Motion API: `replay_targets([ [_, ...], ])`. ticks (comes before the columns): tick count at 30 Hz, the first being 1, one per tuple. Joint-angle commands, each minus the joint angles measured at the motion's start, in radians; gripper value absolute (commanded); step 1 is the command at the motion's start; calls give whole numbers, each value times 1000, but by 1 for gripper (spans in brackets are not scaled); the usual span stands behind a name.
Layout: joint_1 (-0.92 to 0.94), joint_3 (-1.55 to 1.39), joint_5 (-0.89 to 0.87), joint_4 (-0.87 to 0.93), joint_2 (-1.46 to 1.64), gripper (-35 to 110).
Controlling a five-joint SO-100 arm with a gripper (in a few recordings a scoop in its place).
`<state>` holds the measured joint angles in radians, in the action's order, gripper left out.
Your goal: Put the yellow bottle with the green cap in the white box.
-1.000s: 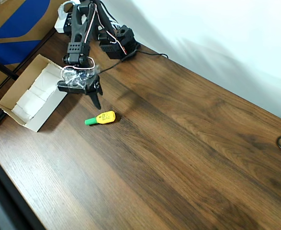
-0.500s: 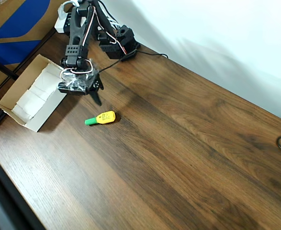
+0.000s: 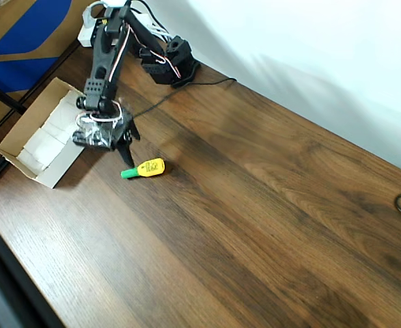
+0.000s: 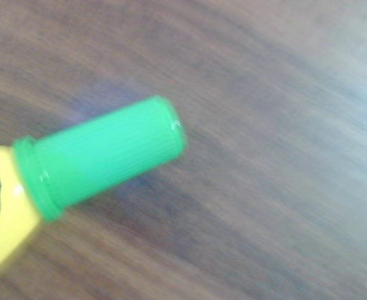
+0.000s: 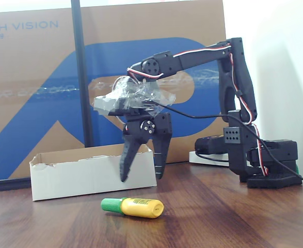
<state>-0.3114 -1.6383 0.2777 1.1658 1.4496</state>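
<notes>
Lying flat, the yellow bottle with the green cap [image 5: 133, 207] shows a ribbed cap.

Black arm bent forward from its base, gripper [image 5: 141, 178] pointing down above the table, jaws spread apart, nothing held.

You see the yellow bottle with the green cap [image 5: 133, 207] lying on its side on the wooden counter [image 5: 218, 222] at lower centre. Your gripper [image 5: 141, 177] hangs above it, jaws spread apart. The white box [image 5: 92, 175] sits behind, toward the left.
</notes>
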Motion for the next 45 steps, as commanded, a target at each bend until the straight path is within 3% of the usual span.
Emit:
replay_targets([
  [1,-37,84,-2,17,5,37],
  [16,-81,92,-21,-23,-137,33],
  [26,-95,92,-26,-40,-152,17],
  [30,-97,97,-35,-40,-149,0],
  [45,-12,12,-37,-25,44,0],
])
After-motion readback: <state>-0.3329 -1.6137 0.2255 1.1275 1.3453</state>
